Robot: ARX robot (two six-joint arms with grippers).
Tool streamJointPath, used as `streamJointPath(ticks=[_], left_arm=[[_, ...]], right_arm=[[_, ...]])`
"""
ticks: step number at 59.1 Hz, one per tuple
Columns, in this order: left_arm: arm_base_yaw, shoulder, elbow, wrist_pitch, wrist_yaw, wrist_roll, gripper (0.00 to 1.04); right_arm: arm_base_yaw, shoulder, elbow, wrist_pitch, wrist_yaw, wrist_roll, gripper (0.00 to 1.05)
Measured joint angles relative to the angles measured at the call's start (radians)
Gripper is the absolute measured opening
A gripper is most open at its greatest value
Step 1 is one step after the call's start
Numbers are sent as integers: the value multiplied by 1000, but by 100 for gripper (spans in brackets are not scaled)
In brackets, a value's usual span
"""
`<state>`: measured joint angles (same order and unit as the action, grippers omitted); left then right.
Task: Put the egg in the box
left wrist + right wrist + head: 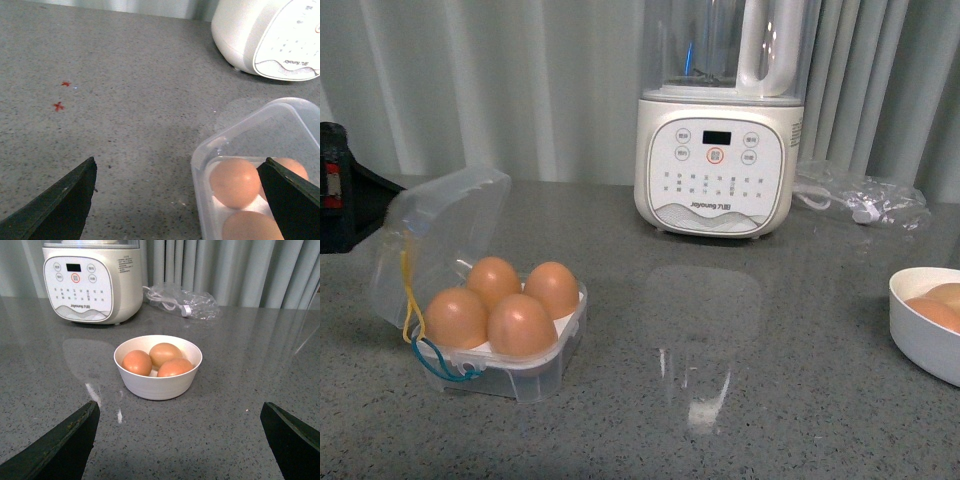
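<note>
Grey bench [740, 400] | box [445, 215] lower left, lid up, four eggs [521, 324] inside | left gripper [180, 162] spread, empty | right gripper [180, 404] spread, empty

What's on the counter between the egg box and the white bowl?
Nothing: the front view shows bare grey countertop between the box and bowl.

Front, left wrist — box [548, 370] apparently shared
</note>
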<state>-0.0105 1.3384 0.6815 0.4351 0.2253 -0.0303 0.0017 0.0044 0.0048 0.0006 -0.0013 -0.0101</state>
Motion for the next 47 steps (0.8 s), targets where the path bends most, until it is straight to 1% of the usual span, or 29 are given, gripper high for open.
streamJointPath(ticks=[19,24,27,35,47], left_arm=[[-178,-25,-30,10,-68,13,98],[-249,-55,-42,0,-76,31,98],[-275,-69,-46,-12,-82,43,98],[-317,-94,-56,-47,-89,84,98],[-321,-98,-57,-88,-96,117,98]], right_arm=[[0,0,0,0,0,0,98],[0,0,0,0,0,0,98],[0,0,0,0,0,0,98],[0,0,0,0,0,0,98],[0,0,0,0,0,0,98]])
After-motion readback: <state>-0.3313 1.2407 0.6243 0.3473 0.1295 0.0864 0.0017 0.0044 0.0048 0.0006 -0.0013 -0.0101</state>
